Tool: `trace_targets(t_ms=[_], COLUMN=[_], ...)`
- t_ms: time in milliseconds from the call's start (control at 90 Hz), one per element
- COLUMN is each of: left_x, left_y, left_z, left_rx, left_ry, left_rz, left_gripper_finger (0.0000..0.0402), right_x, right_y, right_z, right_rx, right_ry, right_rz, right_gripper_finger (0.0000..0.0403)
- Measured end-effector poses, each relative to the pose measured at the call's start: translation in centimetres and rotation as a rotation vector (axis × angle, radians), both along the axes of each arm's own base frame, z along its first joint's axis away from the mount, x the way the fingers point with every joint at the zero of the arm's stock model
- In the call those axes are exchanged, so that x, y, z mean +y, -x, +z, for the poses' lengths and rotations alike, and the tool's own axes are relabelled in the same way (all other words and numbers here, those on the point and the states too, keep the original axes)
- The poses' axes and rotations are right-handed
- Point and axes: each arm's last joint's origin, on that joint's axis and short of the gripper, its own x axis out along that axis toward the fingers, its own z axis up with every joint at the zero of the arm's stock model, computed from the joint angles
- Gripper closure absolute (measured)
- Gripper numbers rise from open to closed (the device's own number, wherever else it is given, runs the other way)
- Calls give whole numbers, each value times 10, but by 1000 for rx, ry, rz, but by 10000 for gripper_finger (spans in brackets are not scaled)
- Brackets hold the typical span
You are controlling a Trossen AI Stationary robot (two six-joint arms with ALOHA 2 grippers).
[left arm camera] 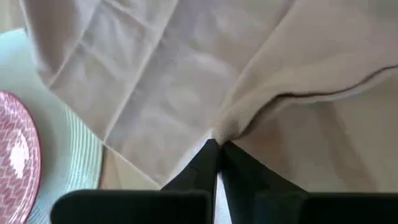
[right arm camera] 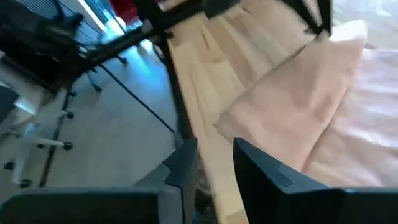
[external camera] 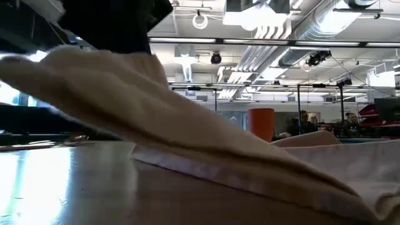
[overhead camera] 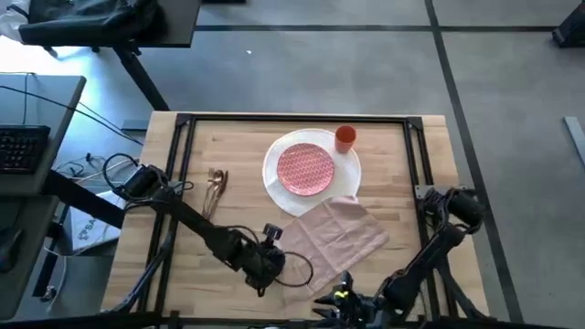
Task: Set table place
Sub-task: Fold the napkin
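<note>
**A:** Overhead pipes and ceiling lights fill the background of your low view, and the table (overhead camera: 228, 146) runs pale across the front. Where do you stand on the place setting?

**B:** Your large white plate (overhead camera: 279, 187) sits in the middle toward the far edge, with the red-patterned plate (overhead camera: 305, 169) on it and the orange cup (overhead camera: 345, 138) just beside its far right rim. The cutlery (overhead camera: 216, 185) lies to the plate's left, apart from it.

**A:** And the napkin?

**B:** The napkin (overhead camera: 340, 233) lies rumpled near the front, one corner touching the plate. Your left gripper (left arm camera: 217, 149) has its fingers pinched together on a fold of the cloth, likely so you can drag or smooth it.

**A:** Why is one edge raised?

**B:** The pinch lifts it; your low view shows the cloth rising off the wood.

**A:** The right arm?

**B:** Your right gripper (right arm camera: 208, 165) waits at the front edge, fingers parted, holding nothing.
</note>
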Motion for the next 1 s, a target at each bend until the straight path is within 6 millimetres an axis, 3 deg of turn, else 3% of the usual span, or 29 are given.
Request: trace_targets(t_ms=[133, 300, 411, 644, 767, 889, 1000], left_x=[8, 20, 26, 33, 33, 31, 28], left_y=[-5, -10, -14, -18, -24, -32, -37], left_z=[1, 1, 1, 1, 3, 8, 13], left_rx=[-1, 11, 12, 14, 1, -28, -56], left_ry=[6, 30, 47, 53, 152, 352, 482], left_rz=[24, 58, 85, 89, 63, 33, 28], left_gripper_finger=[401, 401, 401, 401, 401, 401, 402], right_x=[-11, -25, -33, -43, -44, -45, -40], right_y=[-16, -35, -44, -51, -47, -31, -5], right_z=[-16, -21, -20, -20, -21, -23, -11], right_rx=[31, 40, 23, 10, -4, 99, 169], right_ry=[29, 51, 19, 21, 87, 118, 115], right_rz=[-37, -26, -63, -131, -184, -195, -194], right_gripper_finger=[256, 189, 171, 190, 210, 235, 258])
